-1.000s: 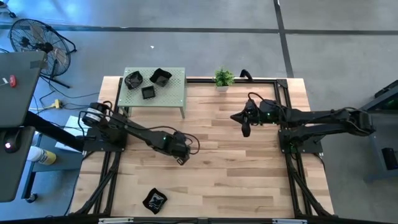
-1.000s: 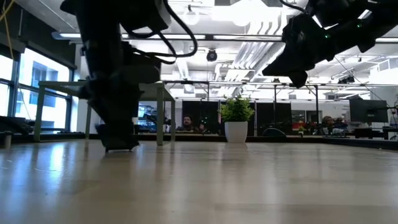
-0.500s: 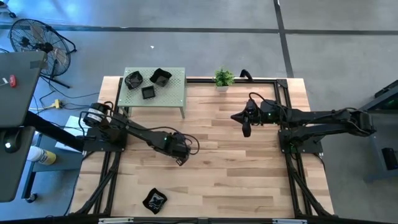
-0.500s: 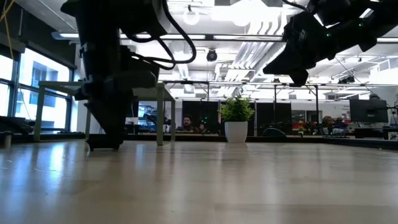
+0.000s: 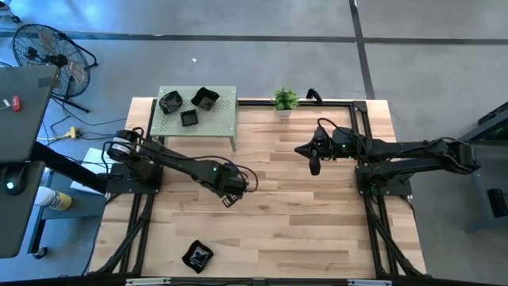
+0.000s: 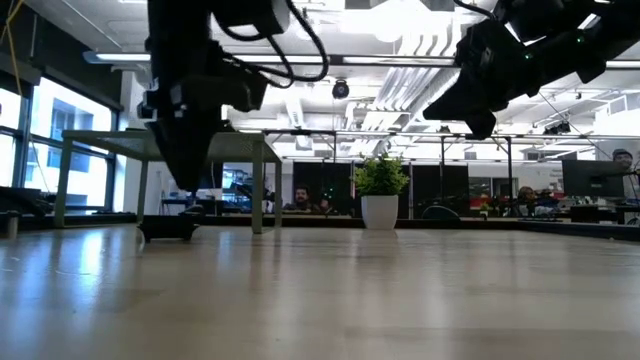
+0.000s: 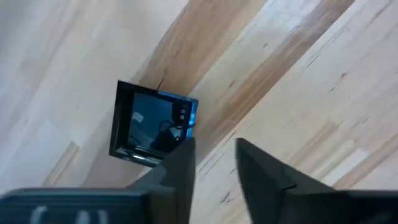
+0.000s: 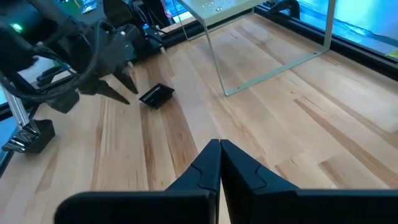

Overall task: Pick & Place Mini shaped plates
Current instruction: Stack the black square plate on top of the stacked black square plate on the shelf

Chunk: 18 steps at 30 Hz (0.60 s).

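Left gripper [image 7: 211,165] hangs with fingers parted and empty just above a square black plate [image 7: 152,124] lying flat on the wooden table [image 5: 317,222], while the right gripper [image 8: 219,155] waits raised, fingers closed, well apart.

Five mini shaped plates: three on the green side table [image 5: 208,119], one square plate [image 7: 151,123] just beside the left end effector [image 7: 214,163], one [image 5: 197,255] well apart. One potted plant [image 5: 285,100], two arms
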{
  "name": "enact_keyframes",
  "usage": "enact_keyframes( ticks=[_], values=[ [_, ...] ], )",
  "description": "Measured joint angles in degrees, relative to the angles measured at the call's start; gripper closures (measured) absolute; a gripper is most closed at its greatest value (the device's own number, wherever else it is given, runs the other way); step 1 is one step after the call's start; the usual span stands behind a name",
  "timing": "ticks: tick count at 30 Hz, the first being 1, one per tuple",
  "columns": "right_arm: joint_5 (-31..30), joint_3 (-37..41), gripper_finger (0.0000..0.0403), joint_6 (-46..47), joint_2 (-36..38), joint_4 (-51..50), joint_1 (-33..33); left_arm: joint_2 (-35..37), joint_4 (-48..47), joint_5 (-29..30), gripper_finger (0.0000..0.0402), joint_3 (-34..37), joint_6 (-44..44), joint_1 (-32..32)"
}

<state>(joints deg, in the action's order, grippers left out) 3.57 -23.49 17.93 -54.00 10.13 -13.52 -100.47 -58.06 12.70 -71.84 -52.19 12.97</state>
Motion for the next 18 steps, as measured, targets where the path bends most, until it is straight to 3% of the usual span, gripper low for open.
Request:
enact_keyframes(
  ticks=[3,8,14,18],
  values=[
    [0.53,0.00,0.0401,0.04,0.00,0.02,0.00,-0.03,0.12,0.07,0.0269,2.44,-1.00,0.02],
    [1.28,0.00,0.0397,0.09,0.00,0.02,0.00,-0.07,3.28,-0.82,0.0262,6.10,-2.07,0.12],
    [1.27,0.00,0.0401,0.20,0.00,0.02,0.00,-0.07,8.61,-1.39,0.0265,9.15,-2.09,0.15],
    [1.27,0.00,0.0399,0.20,0.00,0.00,0.00,-0.04,8.97,-1.22,0.0291,10.03,-2.05,0.15]
  ],
)
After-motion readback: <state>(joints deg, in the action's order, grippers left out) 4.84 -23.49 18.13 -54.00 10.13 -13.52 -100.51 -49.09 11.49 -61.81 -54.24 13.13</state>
